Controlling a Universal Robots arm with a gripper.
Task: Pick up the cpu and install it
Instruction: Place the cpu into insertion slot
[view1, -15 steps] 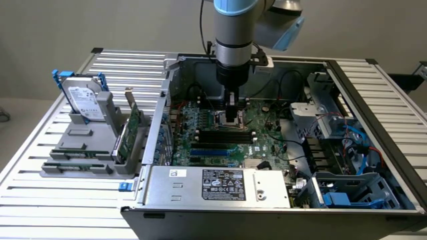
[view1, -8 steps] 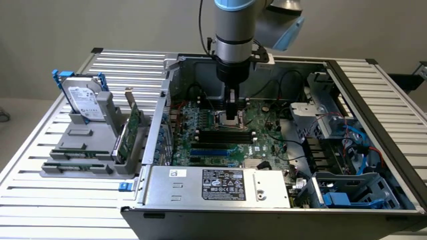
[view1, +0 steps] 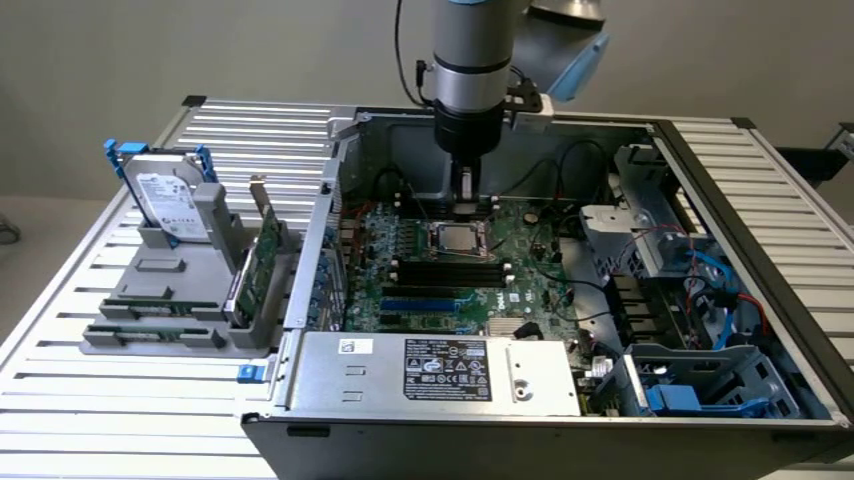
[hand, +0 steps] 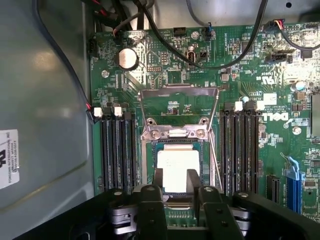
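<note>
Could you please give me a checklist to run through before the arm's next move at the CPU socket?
1. Load plate tilted up off the socket: ok.
2. cpu lying within the socket: ok.
3. gripper lined up over the cpu: ok.
4. cpu firmly held: cannot tell.
5. Black cable clear of the socket: ok.

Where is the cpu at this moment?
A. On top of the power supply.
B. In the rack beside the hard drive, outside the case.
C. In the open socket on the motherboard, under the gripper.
C: the cpu lies inside the socket frame, with the gripper directly above it.
</note>
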